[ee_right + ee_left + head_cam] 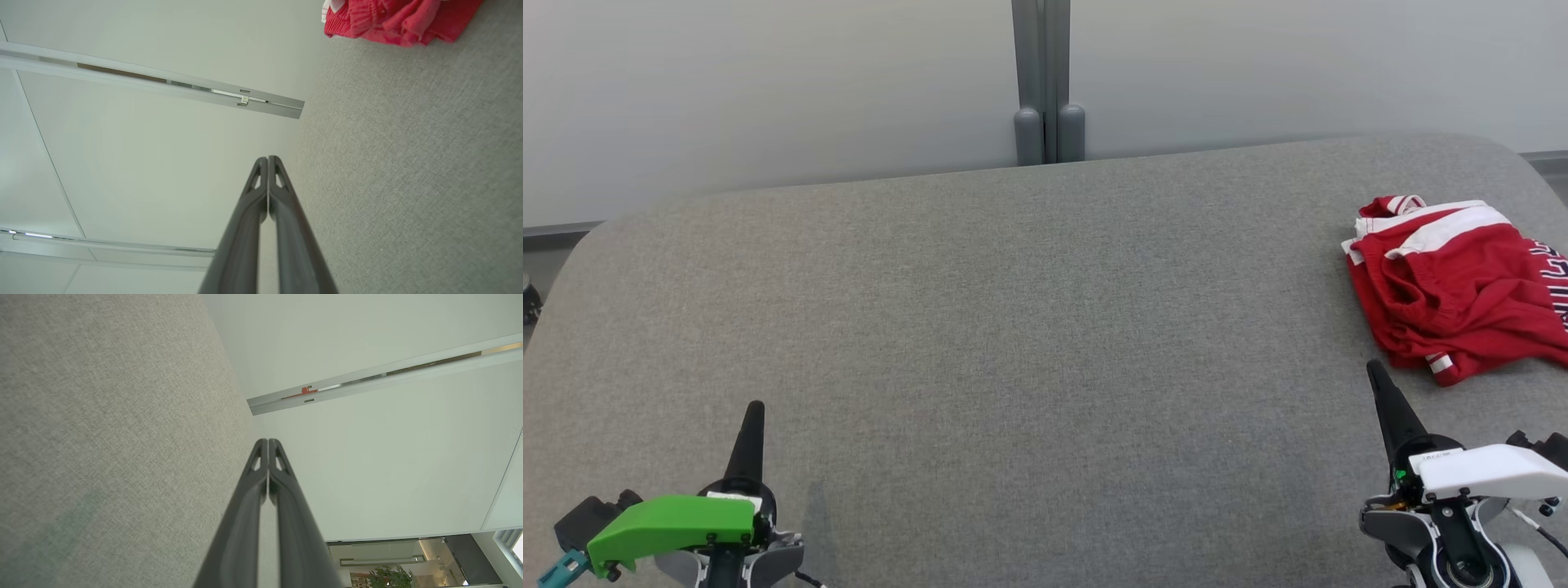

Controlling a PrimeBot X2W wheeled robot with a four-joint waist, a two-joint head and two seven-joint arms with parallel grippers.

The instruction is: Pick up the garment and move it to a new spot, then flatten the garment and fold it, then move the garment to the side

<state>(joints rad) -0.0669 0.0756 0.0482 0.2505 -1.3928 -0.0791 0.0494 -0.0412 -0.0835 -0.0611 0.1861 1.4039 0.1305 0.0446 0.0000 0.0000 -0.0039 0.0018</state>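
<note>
The left gripper (756,406) is clenched on nothing. In its wrist view the two dark fingers (245,506) press together along their length, tips meeting, with no cloth between them. The right gripper (1374,367) is clenched the same way, its fingers (294,228) tip to tip and holding nothing. The left one carries a green cover (674,523) behind its fingers and the right a white cover (1490,469).

The garment (1445,294) is red with white bands and lies loosely folded in a bundle on the grey table (1013,327). It sits just ahead of the right fingertips and a little to their right, not touching them; a strip of grey table shows between the tip and the nearest hem. Its right part runs off the edge of the head view, where some dark print shows. In the right wrist view it lies beyond the tips, at the top right corner. It is well apart from the left fingers, far to their right across the table.

Ahead of the left fingers is grey table, then a pale wall (768,98). A grey post (1049,82) stands at the table's far edge, ahead of and between the two pairs of fingers.
</note>
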